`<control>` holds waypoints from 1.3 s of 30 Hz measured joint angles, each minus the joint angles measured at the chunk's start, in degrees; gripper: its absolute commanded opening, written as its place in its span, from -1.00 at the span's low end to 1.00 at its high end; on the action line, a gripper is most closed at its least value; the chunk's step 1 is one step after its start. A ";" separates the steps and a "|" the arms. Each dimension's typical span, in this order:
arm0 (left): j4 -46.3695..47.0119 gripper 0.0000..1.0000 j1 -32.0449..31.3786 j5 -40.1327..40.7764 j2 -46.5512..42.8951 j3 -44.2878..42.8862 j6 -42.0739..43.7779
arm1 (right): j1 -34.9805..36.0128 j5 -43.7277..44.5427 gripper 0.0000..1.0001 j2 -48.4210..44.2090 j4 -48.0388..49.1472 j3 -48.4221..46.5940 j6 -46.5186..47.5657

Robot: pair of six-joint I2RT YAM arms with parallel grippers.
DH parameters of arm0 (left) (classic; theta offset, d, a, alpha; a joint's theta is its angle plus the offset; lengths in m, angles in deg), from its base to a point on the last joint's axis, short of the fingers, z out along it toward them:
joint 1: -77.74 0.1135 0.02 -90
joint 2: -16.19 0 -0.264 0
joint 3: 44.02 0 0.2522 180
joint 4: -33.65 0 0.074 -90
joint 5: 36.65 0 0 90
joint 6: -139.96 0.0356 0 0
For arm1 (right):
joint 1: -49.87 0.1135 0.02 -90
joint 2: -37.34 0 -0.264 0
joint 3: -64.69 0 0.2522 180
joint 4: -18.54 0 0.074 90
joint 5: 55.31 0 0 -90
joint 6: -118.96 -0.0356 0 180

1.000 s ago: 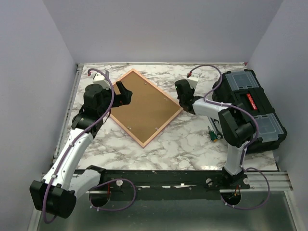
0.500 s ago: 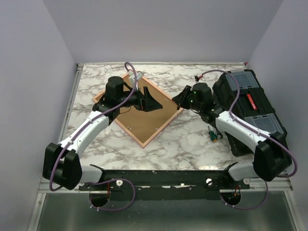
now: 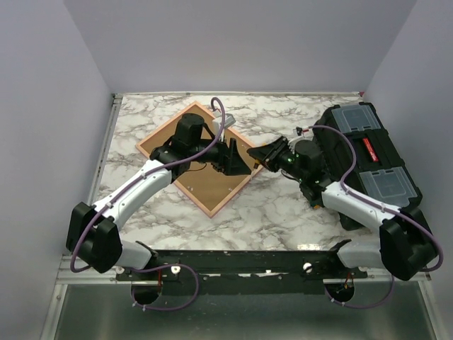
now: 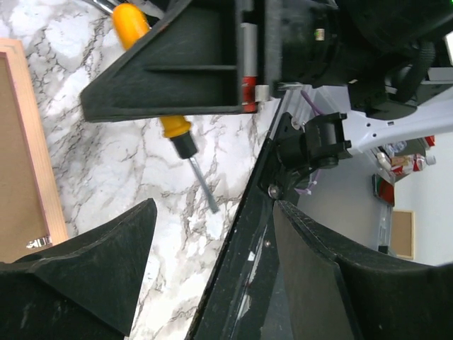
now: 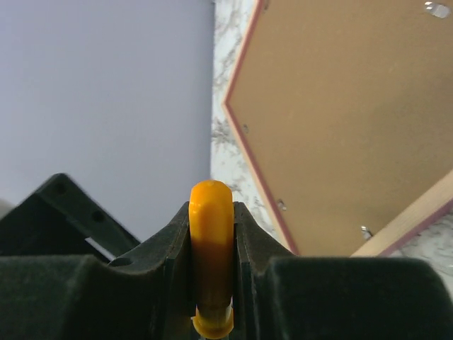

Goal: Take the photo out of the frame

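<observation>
The frame (image 3: 185, 150) lies face down on the marble table, its brown backing board (image 5: 340, 120) up and its thin pink edge (image 4: 37, 142) showing. The photo is hidden under the board. My right gripper (image 5: 211, 248) is shut on the orange handle of a screwdriver (image 4: 175, 129), held just off the frame's right corner. The screwdriver's metal shaft (image 4: 202, 188) points down at the table. My left gripper (image 3: 239, 157) faces the right gripper (image 3: 263, 154) over that corner. Its fingers (image 4: 106, 262) stand apart with nothing between them, the shaft's tip just ahead of the gap.
A black toolbox (image 3: 368, 159) with clear lid compartments stands at the table's right side, behind the right arm. The black base rail (image 3: 248, 262) runs along the near edge. Small metal tabs (image 5: 282, 205) line the backing board's rim.
My left arm has swung right across the frame to meet the right gripper, and its jaws have narrowed somewhat. The right gripper has come up and left with the screwdriver.
</observation>
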 measured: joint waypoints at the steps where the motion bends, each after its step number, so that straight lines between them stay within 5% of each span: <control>1: -0.68 0.41 -0.11 0.44 0.20 -0.35 0.39 | 0.00 -0.15 -0.99 -0.48 1.40 0.50 -1.03; 8: -3.39 0.38 -0.55 1.14 1.75 -1.14 1.49 | 1.44 -1.36 -0.99 -1.53 10.51 1.46 -6.23; 13: -3.41 -0.22 -0.70 0.39 2.32 -1.14 1.33 | 4.22 -1.33 -0.99 -0.55 14.99 1.51 -7.21; 16: -3.32 -1.00 -0.87 -0.85 2.32 -1.18 1.05 | 4.52 -1.25 -0.95 0.37 16.11 1.90 -7.26; 21: -5.11 -1.00 -0.85 -0.57 2.38 -1.44 1.14 | 4.37 -1.40 -0.25 -0.66 13.64 1.70 -2.36; 27: -7.34 -1.00 -0.87 -1.29 2.38 -2.64 5.16 | -0.44 -9.99 0.57 -6.32 -2.03 -3.56 10.78; 33: -7.85 -1.00 -0.94 -4.39 2.12 -4.70 8.37 | -8.28 -27.58 0.53 -6.19 -14.23 -10.54 24.20; 39: -9.94 -1.00 -2.19 -6.38 1.73 -4.98 11.06 | -8.48 -43.60 0.02 -1.90 -15.45 -11.50 26.99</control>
